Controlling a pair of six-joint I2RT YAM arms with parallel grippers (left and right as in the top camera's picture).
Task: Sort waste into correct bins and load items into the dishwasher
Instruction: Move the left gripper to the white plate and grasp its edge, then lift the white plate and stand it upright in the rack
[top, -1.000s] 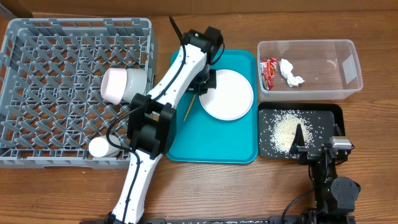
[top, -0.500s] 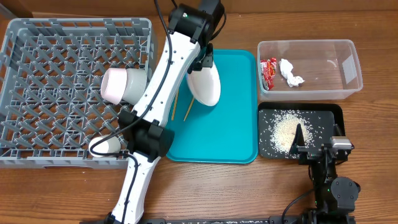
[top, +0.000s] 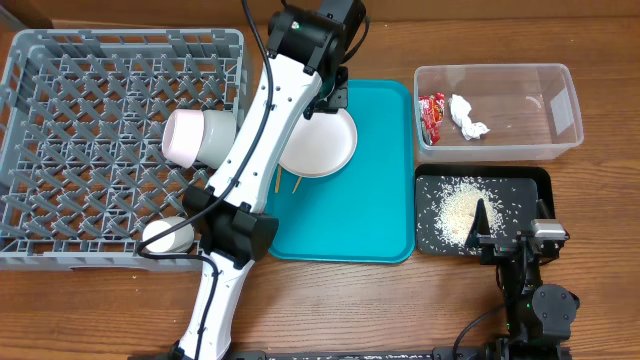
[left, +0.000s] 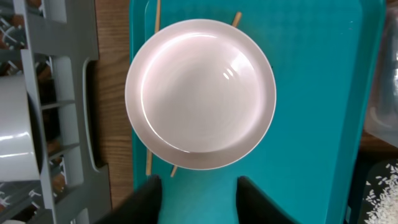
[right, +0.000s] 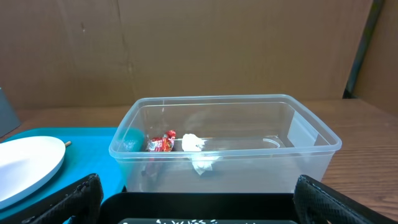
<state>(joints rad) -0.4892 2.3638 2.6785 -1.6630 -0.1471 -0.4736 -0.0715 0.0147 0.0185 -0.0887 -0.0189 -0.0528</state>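
The left arm reaches over the middle of the wooden counter (top: 450, 300), and its hand (left: 199, 190) hangs above the teal plastic serving tray (top: 370, 220) with the fingers (left: 152, 193) partly open, gripping nothing. Just past the fingertips is the large round white-pink plate (left: 200, 102), face up at the tray's left side. It covers the middle of the two thin wooden chopsticks (left: 157, 18), and its rim reaches a touch beyond the tray's left edge. I can't tell whether it lies quite flat.

To the left is the big square grey plastic dish rack (top: 80, 90). A white bowl (top: 195, 137) lies on its side near the right wall, and a small white cup (top: 165, 236) sits at the front right corner.

At the far right, the clear plastic rectangular tub (top: 560, 100) holds the small red snack wrapper (top: 432, 112) and the crumpled white tissue (top: 468, 117) side by side. In front of it, the shallow black rectangular tray (top: 535, 180) carries a heap of loose white rice grains (top: 458, 205). The right hand (right: 199, 202) hovers at that tray's near edge, fingers parted and empty
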